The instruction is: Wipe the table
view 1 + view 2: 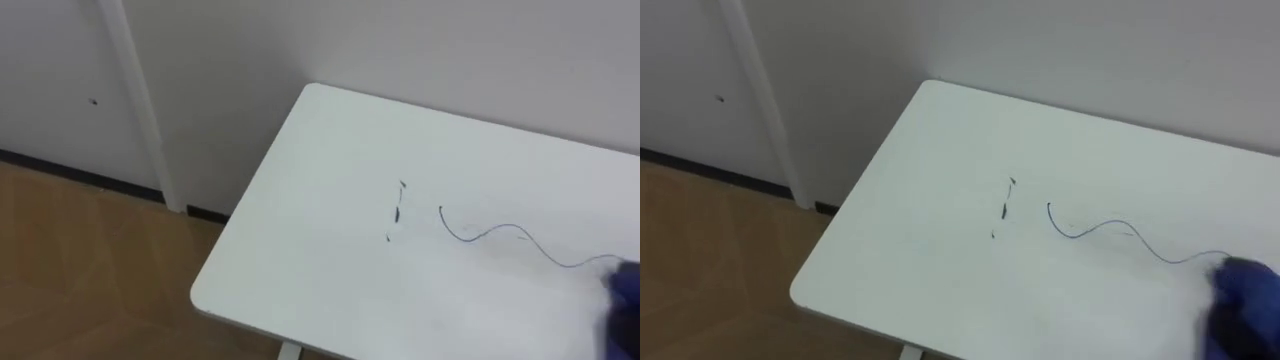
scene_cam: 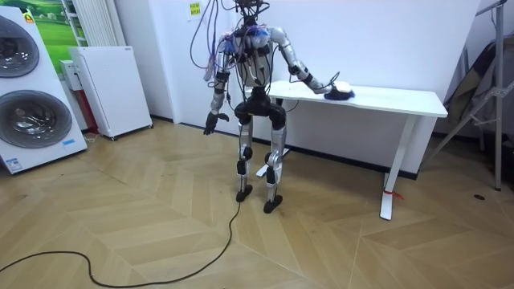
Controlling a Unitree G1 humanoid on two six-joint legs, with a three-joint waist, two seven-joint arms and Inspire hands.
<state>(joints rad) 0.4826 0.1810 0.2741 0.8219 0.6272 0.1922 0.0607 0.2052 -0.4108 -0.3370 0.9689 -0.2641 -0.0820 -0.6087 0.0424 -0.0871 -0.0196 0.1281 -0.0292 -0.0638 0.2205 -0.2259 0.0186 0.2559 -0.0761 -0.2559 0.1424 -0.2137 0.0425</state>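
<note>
On worktop [image 2: 401, 99], near its middle in room view: right robot hand [image 2: 340, 88], arm reaching out and down from shoulder, set on top of dark blue cloth [image 1: 1247, 300]. Cannot tell whether spread, pressed together or clutching the cloth, too small in room view. Cloth down on the white surface, at lower right edge of eye views, cut off by the frame. Running up to cloth's upper left edge: thin blue wavy pen line [image 1: 500, 235], trailing left across the top and hooking upward at its left end. Just left of that hook, apart from it: three short dark marks [image 1: 398, 212] in a near-vertical row, middle one longest. Rounded worktop corners at the left end, near edge toward robot. Behind worktop: white wall [image 1: 450, 50]. Left of worktop: white upright strip [image 1: 140, 100] on the wall, dark skirting [image 1: 60, 168] along wall's foot, wood-pattern floor [image 1: 80, 270] below. Robot standing upright at worktop's left end in room view, turned toward it. Left robot hand [image 2: 210, 122] hanging low beside hip, well apart from worktop, too small to read as spread or curled. White legs [image 2: 397, 172] under worktop's right end. Farther off at room view's left: white cabinet [image 2: 112, 84] and stacked washing machines [image 2: 28, 88].
</note>
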